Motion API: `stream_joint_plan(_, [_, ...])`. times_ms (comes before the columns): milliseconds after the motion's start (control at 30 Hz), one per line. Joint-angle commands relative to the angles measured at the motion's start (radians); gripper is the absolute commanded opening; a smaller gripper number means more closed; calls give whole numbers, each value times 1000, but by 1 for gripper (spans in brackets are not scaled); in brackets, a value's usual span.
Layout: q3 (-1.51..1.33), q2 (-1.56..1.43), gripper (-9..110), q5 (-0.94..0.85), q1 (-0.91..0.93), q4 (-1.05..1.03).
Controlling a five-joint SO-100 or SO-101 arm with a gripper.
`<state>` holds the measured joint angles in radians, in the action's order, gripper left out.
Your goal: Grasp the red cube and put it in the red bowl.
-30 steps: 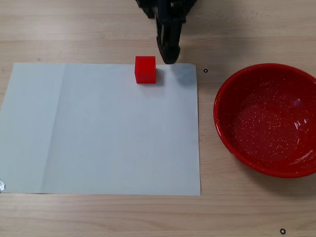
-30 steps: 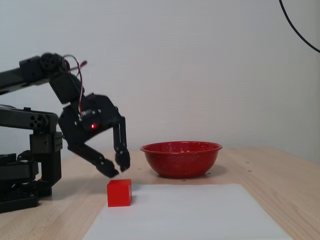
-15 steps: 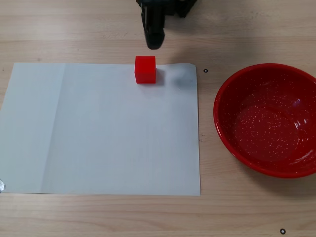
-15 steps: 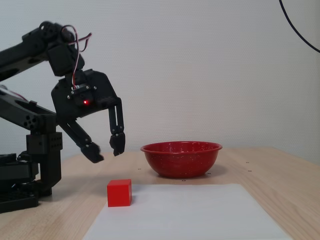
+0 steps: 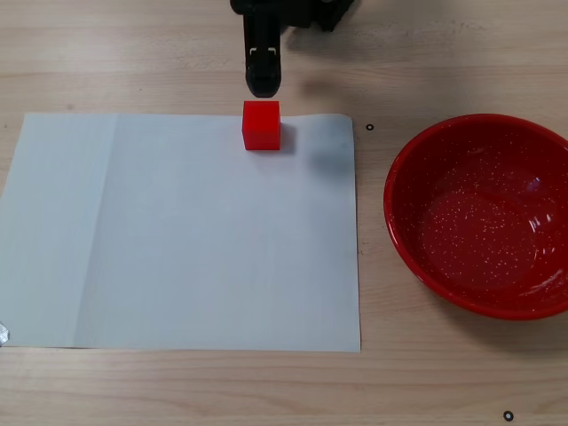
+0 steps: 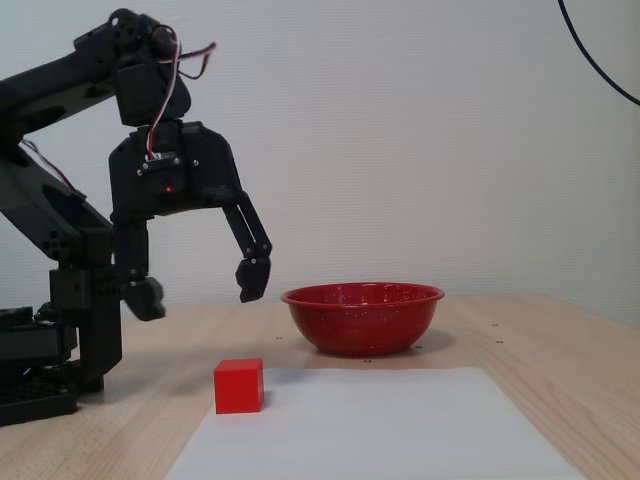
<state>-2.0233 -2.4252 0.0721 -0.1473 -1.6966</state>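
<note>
The step in hand is the approach to the grasp; no contact has been made. In a fixed view from above, the red cube (image 5: 262,124) rests on the white paper sheet (image 5: 186,240), close to the sheet's far edge, at about 1 o'clock from the sheet's centre. The red bowl (image 5: 484,213) stands empty on the wooden table (image 5: 177,53), off the sheet, at roughly 4 o'clock from the cube and well apart from it. In a fixed view from the side, the gripper (image 6: 198,287) hangs above table level, clear of the cube, with its jaws spread wide: one finger reaches forward and down toward the bowl side, the other sits back near the arm base. Nothing is held between them. From above, the dark finger (image 5: 264,75) appears at 12 o'clock from the cube, just beyond the paper's far edge. The next move calls for lowering the gripper so that the cube lies between the two fingers, with the fingers square to opposite cube faces, before closing. The cube is small and sharp-edged, so an off-centre closure would likely push or twist it on the smooth paper. Transport toward the bowl at 4 o'clock follows only after a secure pinch.
</note>
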Motion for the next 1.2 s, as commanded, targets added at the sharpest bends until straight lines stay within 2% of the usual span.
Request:
stream_joint_plan(0, [100, 17, 41, -26, 0, 5])
stream_joint_plan(300, [28, 61, 46, 9, 6, 127])
stream_joint_plan(1167, [-175, 135, 44, 92, -9, 388])
